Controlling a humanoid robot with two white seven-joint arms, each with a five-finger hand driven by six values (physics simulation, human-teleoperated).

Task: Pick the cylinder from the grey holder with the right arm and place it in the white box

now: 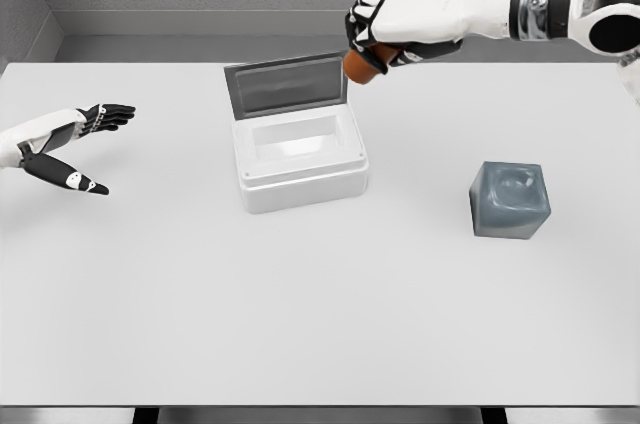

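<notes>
Above the white box (300,159), near the right end of its raised lid (286,85), the right hand (385,32) is curled around the orange-brown cylinder (362,64), whose lower end pokes out beneath the fingers. The cylinder hangs clear of the box and sits, as far as this view tells, closer to the box's back right corner than to the middle of the cavity. To finish well, the hand should probably carry the cylinder toward the front and left until it is over the open cavity, keep it roughly upright, lower it inside, and only then loosen the fingers. What stands in the way is mainly the upright lid behind the cavity, which the knuckles or the cylinder could knock on the way down, and the box's thick rim. To the right of the box, well apart from it, the grey holder (510,200) stands with its socket empty. Far to the left of the box, the left hand (78,141) rests over the table (320,324) with fingers spread, holding nothing.
</notes>
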